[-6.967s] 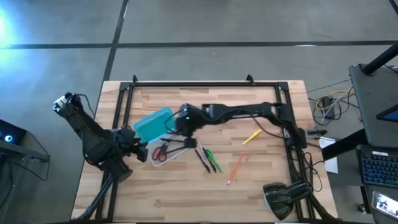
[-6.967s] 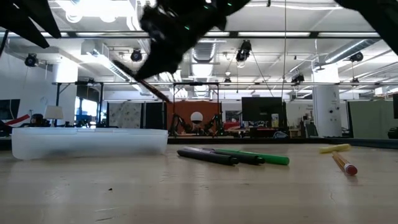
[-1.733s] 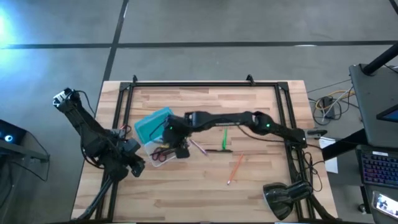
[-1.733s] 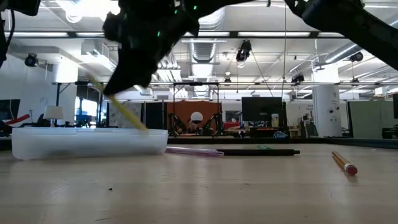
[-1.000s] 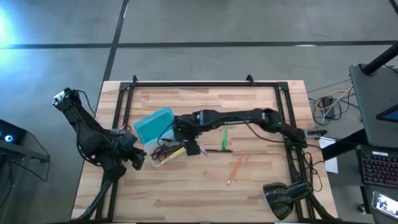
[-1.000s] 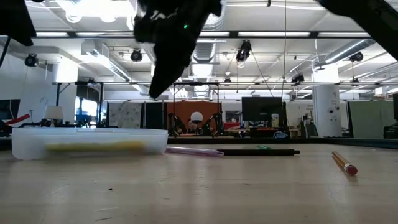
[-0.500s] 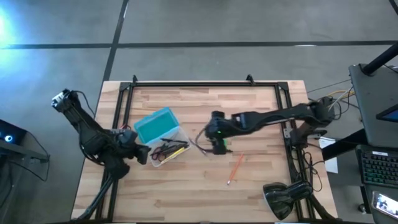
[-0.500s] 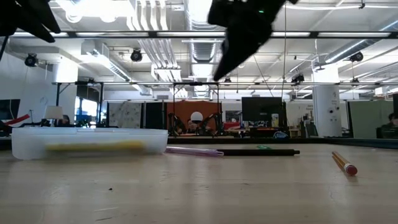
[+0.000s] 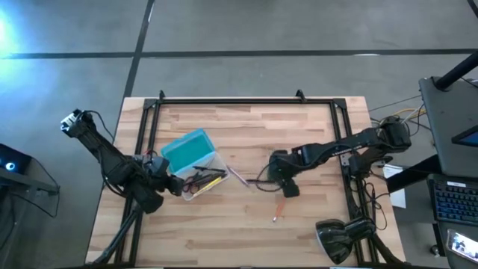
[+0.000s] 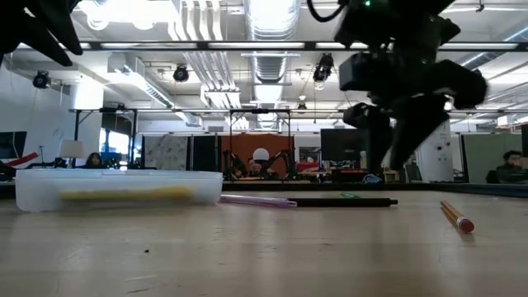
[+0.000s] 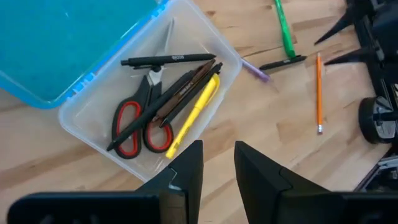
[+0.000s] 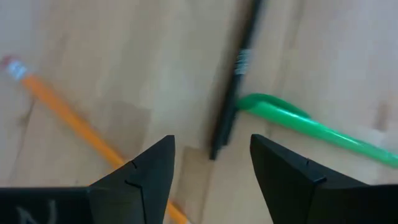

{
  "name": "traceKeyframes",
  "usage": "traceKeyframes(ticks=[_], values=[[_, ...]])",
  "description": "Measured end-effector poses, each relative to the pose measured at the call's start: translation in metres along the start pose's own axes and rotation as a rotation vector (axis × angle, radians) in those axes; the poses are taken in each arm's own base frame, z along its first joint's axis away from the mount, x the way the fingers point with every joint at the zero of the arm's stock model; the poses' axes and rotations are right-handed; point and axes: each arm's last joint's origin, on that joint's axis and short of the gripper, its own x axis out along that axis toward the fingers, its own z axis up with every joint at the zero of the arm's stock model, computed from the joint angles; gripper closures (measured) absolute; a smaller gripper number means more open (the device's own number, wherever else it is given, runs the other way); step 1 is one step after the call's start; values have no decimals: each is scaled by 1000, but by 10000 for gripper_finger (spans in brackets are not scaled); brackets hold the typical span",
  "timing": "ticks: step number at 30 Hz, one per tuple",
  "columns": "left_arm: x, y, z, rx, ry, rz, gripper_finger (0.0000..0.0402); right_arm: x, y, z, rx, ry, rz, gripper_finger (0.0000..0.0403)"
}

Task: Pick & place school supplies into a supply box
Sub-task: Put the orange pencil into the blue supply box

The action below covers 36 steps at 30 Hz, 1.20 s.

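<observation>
On the surface (image 10: 264,256), the supply box (image 10: 120,188) holds a yellow stick (image 10: 124,195). Beside it lie a dark pen (image 10: 346,201) and an orange pencil (image 10: 455,216). The right end effector (image 10: 388,140) hangs above the pen.

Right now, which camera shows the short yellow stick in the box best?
The left wrist view: the short yellow stick lies unobstructed in the translucent tray. The high view shows a sliver, the low view a blur through the wall; the right wrist view misses it.

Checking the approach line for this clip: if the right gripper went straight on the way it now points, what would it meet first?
Most likely the black pen lying on the table: in the right wrist view it sits between the open right gripper fingers. The orange pencil and green marker lie to either side. Depth is unclear.
</observation>
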Motion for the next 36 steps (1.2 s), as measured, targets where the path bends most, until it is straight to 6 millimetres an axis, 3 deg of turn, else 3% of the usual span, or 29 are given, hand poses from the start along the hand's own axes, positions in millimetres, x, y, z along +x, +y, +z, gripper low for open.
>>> traceKeyframes(ticks=[5,14,20,28,36], values=[[2,-3,-2,-18,7,-12,326,3,7,-13,-165,80,36,210],[3,-3,-3,-12,12,-4,326,-6,13,-14,-312,21,98,211],[3,-3,-3,-8,13,-5,326,5,20,-20,-341,75,170,212],[3,-3,-3,21,13,-5,326,12,47,-24,-482,86,216,214],[3,-3,-3,28,19,-3,326,33,46,-30,-502,104,150,216]])
